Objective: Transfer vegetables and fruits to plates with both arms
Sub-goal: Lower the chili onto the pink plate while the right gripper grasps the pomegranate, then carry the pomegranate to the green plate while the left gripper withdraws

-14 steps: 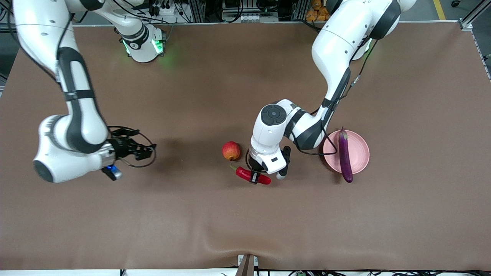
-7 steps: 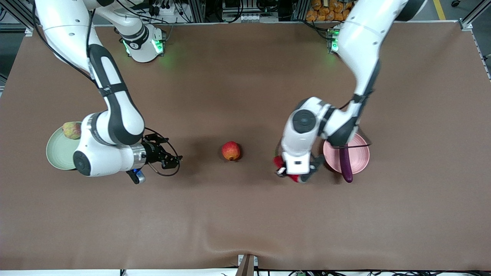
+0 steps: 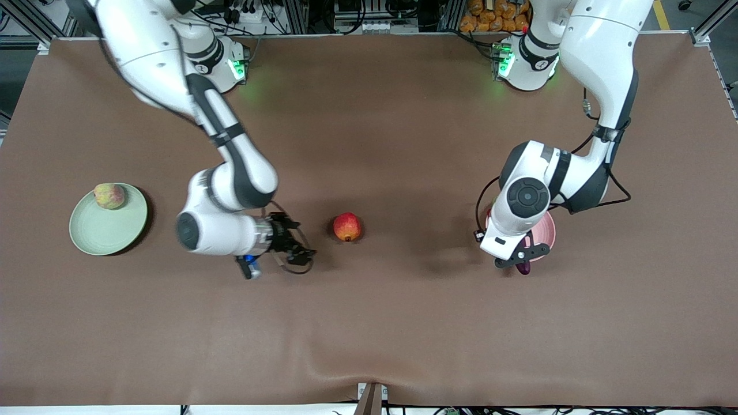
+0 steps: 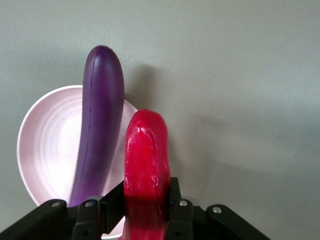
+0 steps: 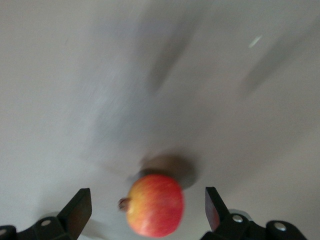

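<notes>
From nine o'clock to three: my green plate (image 3: pixel 102 230) with one pale fruit (image 3: pixel 109 195) is uncovered again, my right gripper (image 5: pixel 147 210), fingers apart, has closed in on the one red fruit (image 3: pixel 347 226), and my left gripper (image 4: pixel 145 202), clamped on the chili (image 4: pixel 146 170), has swung over the pink plate (image 3: pixel 548 231) and its one eggplant (image 4: pixel 98 125) (both mostly hidden beneath my wrist from the front).

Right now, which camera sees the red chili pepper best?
The left wrist view: the chili pepper fills the middle, clamped in the left gripper beside the eggplant on the pink plate. In the front view the left arm hides it. The right wrist view shows only the red fruit.
</notes>
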